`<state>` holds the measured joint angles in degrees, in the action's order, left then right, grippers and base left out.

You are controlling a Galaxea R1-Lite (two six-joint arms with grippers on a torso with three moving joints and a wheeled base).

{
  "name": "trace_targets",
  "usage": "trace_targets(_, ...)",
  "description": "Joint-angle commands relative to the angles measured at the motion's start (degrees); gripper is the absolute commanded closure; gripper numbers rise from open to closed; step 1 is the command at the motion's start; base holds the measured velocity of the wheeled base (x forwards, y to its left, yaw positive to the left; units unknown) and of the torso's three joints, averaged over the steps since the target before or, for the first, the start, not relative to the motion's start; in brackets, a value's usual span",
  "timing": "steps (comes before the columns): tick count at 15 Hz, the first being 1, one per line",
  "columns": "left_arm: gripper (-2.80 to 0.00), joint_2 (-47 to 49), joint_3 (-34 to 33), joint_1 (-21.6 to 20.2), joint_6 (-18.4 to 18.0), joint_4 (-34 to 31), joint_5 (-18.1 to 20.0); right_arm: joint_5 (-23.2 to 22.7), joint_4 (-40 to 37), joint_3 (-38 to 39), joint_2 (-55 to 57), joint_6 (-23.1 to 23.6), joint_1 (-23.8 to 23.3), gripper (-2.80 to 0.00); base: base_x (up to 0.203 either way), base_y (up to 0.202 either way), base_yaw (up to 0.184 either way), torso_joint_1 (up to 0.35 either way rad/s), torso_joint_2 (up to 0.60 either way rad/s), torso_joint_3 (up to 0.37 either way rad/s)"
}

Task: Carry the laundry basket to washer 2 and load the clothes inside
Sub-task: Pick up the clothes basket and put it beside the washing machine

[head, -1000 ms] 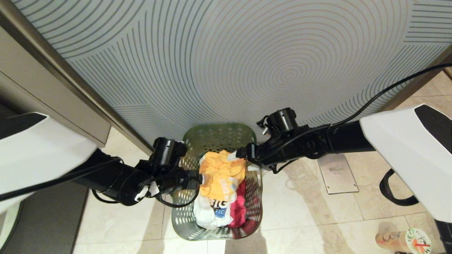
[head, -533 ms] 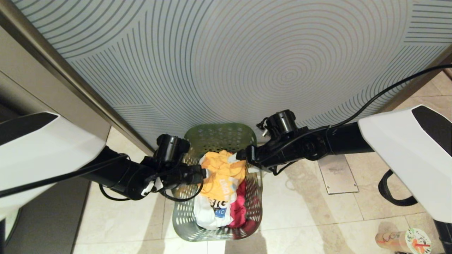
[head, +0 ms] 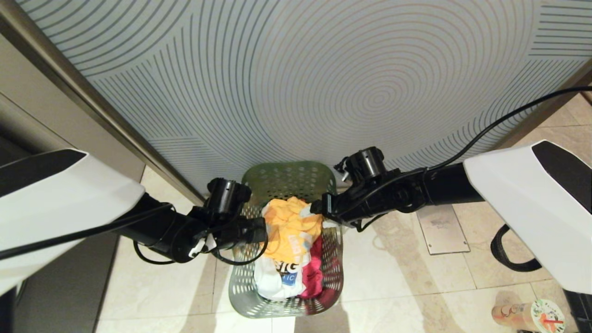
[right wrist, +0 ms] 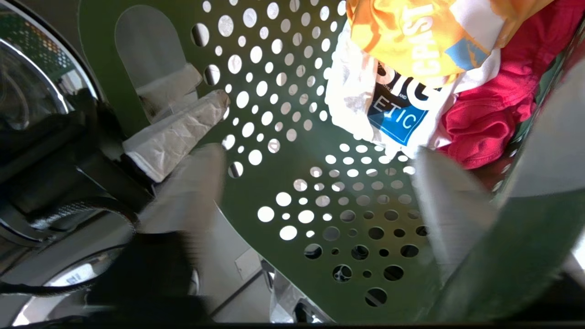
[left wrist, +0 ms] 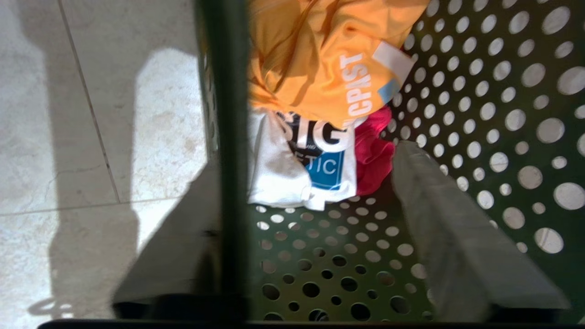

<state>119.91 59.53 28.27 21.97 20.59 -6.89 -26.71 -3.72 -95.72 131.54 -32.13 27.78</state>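
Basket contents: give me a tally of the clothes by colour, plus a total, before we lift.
Yellow garment: 1
White shirt with blue-black print: 1
Red-magenta garment: 1
Total: 3 pieces, all inside the green laundry basket; anything buried beneath them cannot be seen.

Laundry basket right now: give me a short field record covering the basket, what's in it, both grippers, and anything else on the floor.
basket: green laundry basket with round holes, standing on the tile floor against a patterned panel
contents: yellow garment on top, white printed shirt under it, red garment beside the shirt
left gripper: left gripper at the basket's left rim, one finger outside the wall, one inside
right gripper: right gripper at the right rim, reaching in
floor extras: metal floor plate, cup at lower right
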Motion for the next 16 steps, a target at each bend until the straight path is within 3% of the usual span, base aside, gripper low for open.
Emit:
trace_targets(1,0.0,0.2,-0.7,0.0,0.2,0.2,-0.1,-0.2,-0.1,0.1,-0.1,-0.2,0.1,0.0,0.0,0.0,0.0,0.0,0.0,0.0)
trace_targets(6,0.0,-0.5,-1.7,0.8,0.3,0.4,-0.1,2.1,-0.1,0.6,-0.9,-0.3,0.6,0.0,0.0,0.0,0.0,0.0,0.0,0.0)
trace_targets(9,0.0,-2.2,-1.8,1.0,4.3,0.0,0.4,4.7,-0.3,1.7,-3.6,-0.3,1.8,0.0,0.0,0.0,0.0,0.0,0.0,0.0)
trace_targets(16,0.0,-8.1,-5.4,4.2,4.4,-0.2,2.3,6.3,-2.7,6.0,-11.1,-0.6,4.5,0.0,0.0,0.0,0.0,0.0,0.0,0.0)
